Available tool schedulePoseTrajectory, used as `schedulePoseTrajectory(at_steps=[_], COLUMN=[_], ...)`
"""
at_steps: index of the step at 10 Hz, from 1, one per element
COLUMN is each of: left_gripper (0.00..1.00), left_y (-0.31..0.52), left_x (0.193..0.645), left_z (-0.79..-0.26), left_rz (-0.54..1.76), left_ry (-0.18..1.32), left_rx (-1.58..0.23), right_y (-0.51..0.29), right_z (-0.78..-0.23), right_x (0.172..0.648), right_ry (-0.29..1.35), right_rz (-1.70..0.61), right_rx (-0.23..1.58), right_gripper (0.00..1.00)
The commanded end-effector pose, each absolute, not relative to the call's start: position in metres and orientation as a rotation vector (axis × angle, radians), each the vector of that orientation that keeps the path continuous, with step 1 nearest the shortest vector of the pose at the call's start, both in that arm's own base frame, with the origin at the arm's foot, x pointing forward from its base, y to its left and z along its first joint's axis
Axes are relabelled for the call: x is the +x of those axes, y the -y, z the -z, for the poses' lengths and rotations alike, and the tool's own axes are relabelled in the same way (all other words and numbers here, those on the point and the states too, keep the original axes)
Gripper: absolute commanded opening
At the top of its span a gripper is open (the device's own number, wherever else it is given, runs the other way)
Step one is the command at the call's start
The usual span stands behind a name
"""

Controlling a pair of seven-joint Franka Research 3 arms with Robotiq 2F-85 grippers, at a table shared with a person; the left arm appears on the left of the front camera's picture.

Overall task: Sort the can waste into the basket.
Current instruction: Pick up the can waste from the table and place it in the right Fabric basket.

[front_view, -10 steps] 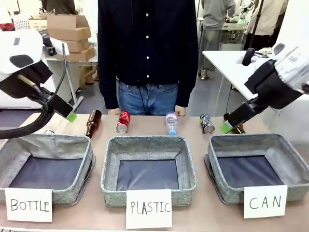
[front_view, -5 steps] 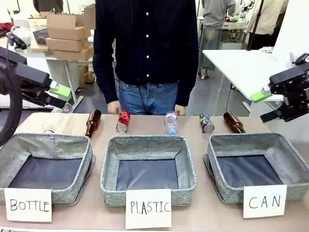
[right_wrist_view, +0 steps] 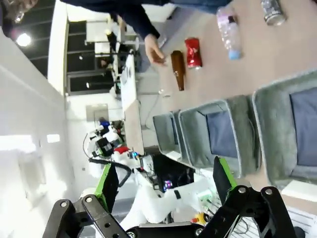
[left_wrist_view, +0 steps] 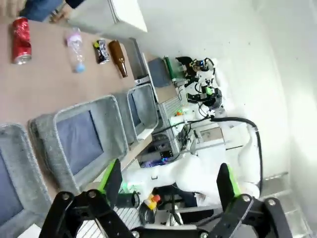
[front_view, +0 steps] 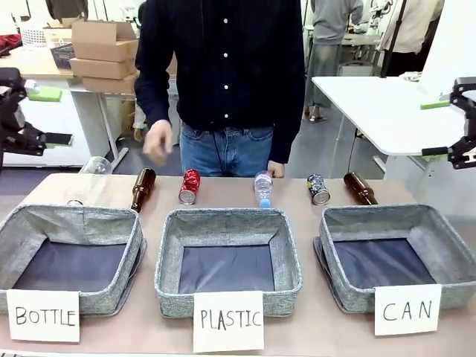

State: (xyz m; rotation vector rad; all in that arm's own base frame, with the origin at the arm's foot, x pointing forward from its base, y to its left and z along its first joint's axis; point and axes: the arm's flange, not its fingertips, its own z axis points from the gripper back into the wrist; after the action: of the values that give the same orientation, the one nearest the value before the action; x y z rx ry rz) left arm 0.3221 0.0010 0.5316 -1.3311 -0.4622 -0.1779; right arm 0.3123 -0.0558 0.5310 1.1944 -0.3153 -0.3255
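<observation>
The grey basket (front_view: pixel 375 214) carded "CAN" sits nearest, at the counter's (front_view: pixel 230 197) right, its dark bottom bare. Beyond it the dark blue can (front_view: pixel 319 190) and, farther left, the red can (front_view: pixel 190 187) lie near the far edge. The left hand (front_view: pixel 52 117) and the right hand (front_view: pixel 437 128) hang raised at the sides, fingers spread.

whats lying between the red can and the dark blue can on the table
One clear plastic bottle with a blue cap lies on its side between the red can and the dark blue can, apart from both; the front view shows it.
</observation>
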Motion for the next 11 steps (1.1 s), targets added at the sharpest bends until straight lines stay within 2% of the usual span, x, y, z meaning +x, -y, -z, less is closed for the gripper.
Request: schedulePoseTrajectory(at_steps=[1,11], left_gripper=[1.0,1.0], left_y=[0.0254,0.0254], left_x=[0.3177,0.3177], left_z=[-0.5382,-0.5382], left_rz=[0.304,0.304], left_ry=[0.461,0.461], left_rx=[-1.277,-1.277], right_y=[0.0287,0.0287], right_z=[-0.5331,-0.5331], right_x=[0.3061,0.3061], right_ry=[0.247,0.247], right_rz=[0.18,0.18], right_rx=[1.157,1.157], right_gripper=[1.0,1.0])
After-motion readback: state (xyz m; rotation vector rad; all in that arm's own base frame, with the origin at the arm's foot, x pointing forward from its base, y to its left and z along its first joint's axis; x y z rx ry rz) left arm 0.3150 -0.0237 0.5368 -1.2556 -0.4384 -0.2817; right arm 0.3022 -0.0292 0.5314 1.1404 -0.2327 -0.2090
